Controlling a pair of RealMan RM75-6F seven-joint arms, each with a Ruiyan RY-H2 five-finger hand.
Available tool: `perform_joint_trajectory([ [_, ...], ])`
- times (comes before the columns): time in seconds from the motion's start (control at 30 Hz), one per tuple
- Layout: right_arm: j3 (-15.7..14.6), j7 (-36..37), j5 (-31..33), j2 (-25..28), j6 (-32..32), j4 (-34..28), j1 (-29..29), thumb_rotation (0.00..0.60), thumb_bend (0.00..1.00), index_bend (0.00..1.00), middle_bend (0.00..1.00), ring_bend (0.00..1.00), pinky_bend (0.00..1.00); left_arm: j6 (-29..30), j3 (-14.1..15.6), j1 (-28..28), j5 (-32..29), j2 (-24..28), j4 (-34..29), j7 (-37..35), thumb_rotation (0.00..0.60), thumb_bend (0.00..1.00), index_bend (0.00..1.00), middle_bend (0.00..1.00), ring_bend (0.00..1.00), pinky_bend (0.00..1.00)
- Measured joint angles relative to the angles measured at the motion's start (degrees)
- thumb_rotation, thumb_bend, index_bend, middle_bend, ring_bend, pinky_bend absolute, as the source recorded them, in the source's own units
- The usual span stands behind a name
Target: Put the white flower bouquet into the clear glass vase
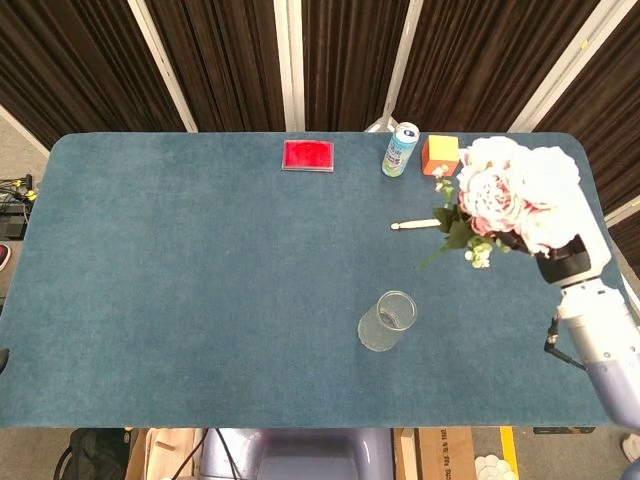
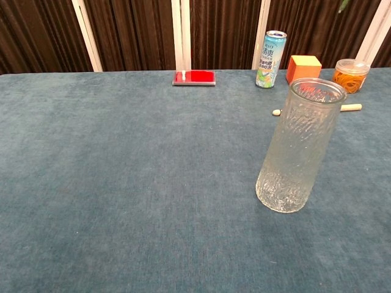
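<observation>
The white flower bouquet (image 1: 515, 195) is high above the table's right side, its blooms large in the head view and its green leaves (image 1: 455, 232) hanging to the left. My right hand (image 1: 562, 258) holds it from below, and the blooms hide most of the fingers. The clear glass vase (image 1: 387, 320) stands upright and empty on the table, down and left of the bouquet. In the chest view the vase (image 2: 300, 146) is near and right of centre, and only a leaf tip (image 2: 342, 6) shows at the top edge. Only a dark tip of my left hand shows, at the head view's left edge.
Along the far edge stand a red box (image 1: 308, 155), a drink can (image 1: 400, 150) and an orange cube (image 1: 440, 155). A jar of orange bands (image 2: 350, 72) sits beside them. A wooden stick (image 1: 415, 224) lies behind the vase.
</observation>
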Motion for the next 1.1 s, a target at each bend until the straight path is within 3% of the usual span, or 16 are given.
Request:
perform_joint_trajectory([
  [0.13, -1.2, 0.7, -2.7, 0.0, 0.6, -1.5, -0.6, 0.600, 0.41, 0.51, 0.42, 0.47, 0.10, 0.0, 0.0, 0.0, 0.0, 0.0, 0.0, -0.1, 0.600, 0.35, 0.14, 0.00, 0.00, 0.06],
  [0.43, -8.5, -0.3, -7.6, -3.9, 2.1, -1.5, 0.3, 0.600, 0.41, 0.51, 0.42, 0.47, 0.10, 0.2, -0.1, 0.2, -0.3, 0.2, 0.1, -0.5, 0.600, 0.35, 0.14, 0.00, 0.00, 0.06],
  [0.77, -15.7, -1.3, -11.8, -8.6, 2.5, 2.0, 2.1, 0.600, 0.41, 0.51, 0.42, 0.47, 0.10, 0.3, 0.1, 0.2, 0.3, -0.2, 0.0, 0.9, 0.600, 0.35, 0.14, 0.00, 0.00, 0.06],
  [1.1, -20.9, -0.5, -15.7, -12.0, 2.7, 5.6, 3.9, 0.600, 0.41, 0.51, 0.42, 0.47, 0.10, 0.0, 0.1, 0.0, 0.3, -0.4, -0.1, 1.6, 0.600, 0.35, 0.14, 0.00, 0.00, 0.06],
])
